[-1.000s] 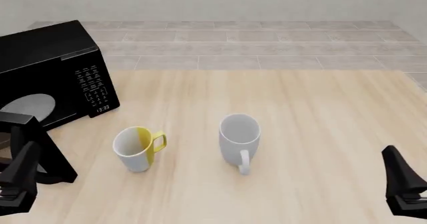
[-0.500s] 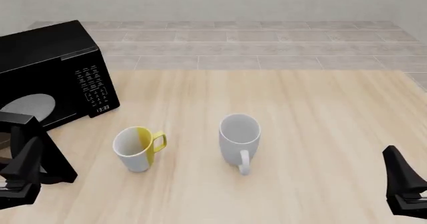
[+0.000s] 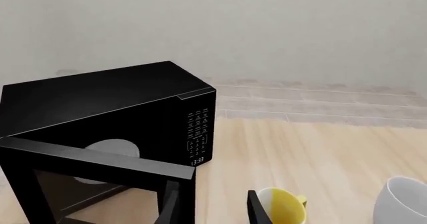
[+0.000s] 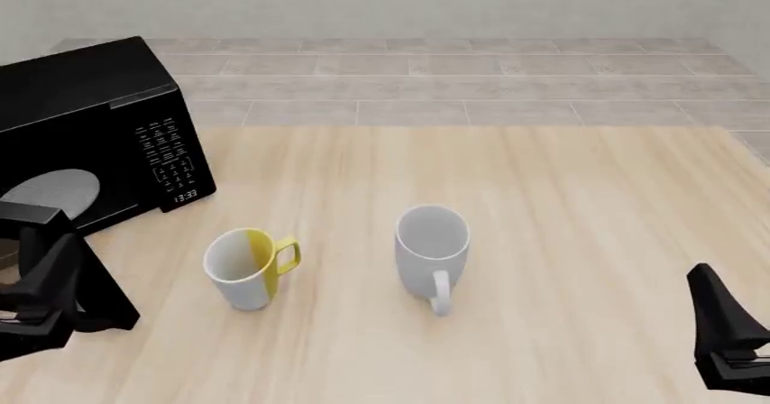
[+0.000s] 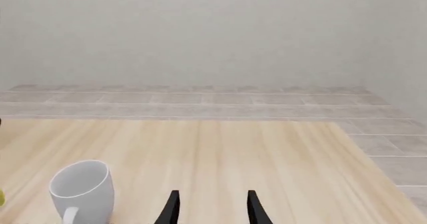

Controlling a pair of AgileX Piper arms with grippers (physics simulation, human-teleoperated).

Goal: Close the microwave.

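1. Evidently the left pincer point(image 4: 36, 309) has risen and edged forward against the open door point(image 4: 60, 269) over the last second; judged the start of a push to swing it shut
2. Microwave point(image 4: 103, 129) stands at the far left of the surface point(image 4: 578, 206), its door swung out toward the arms' side
3. Left pincer's fingers point(image 3: 255, 209) are apart, holding nothing, just beside the door's free edge
4. Right pincer point(image 4: 728, 332) sits low at right, fingers apart and unloaded, well apart from the microwave; yellow mug point(image 4: 249, 267) and white mug point(image 4: 431, 251) stand between

Simulated kitchen: wooden table point(image 4: 542, 206), microwave point(image 4: 85, 115), mugs point(image 4: 431, 251), tiled floor point(image 4: 481, 88).
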